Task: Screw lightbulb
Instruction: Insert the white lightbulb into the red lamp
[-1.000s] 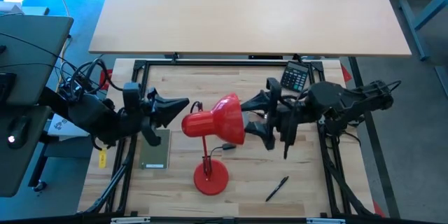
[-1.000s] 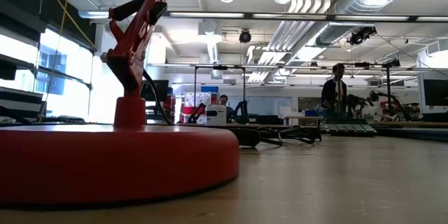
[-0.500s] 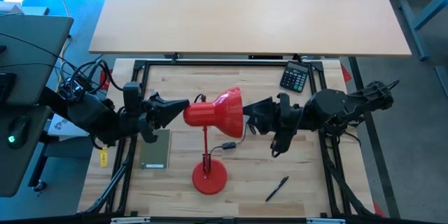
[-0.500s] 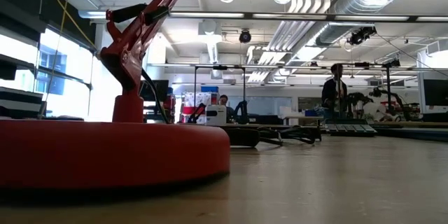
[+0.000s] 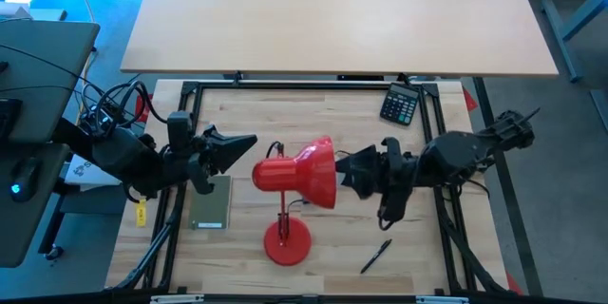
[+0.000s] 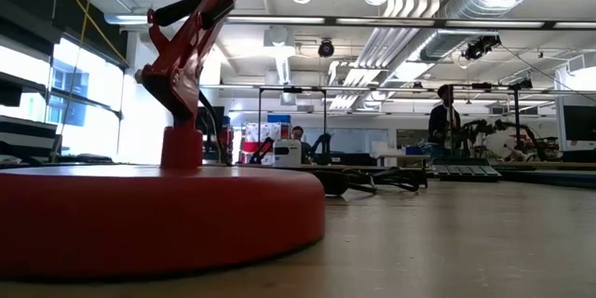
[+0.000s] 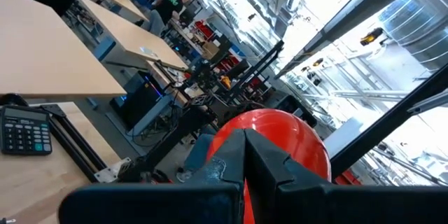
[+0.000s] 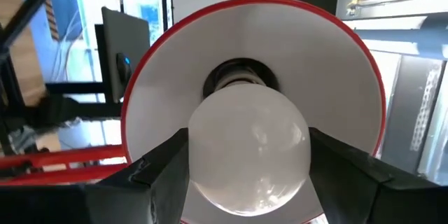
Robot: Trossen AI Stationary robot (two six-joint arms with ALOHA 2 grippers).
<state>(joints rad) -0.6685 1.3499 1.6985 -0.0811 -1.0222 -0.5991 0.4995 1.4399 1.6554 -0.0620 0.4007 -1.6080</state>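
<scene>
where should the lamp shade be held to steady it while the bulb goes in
Grip the narrow closed back of the red lamp shade, coming from the left gripper side. The wide mouth faces the right gripper, which holds the lightbulb there.

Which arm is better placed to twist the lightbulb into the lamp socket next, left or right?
Right. The right gripper is shut on the lightbulb, whose base points into the red lamp shade toward the socket. The left gripper sits shut behind the shade, on its closed side.
</scene>
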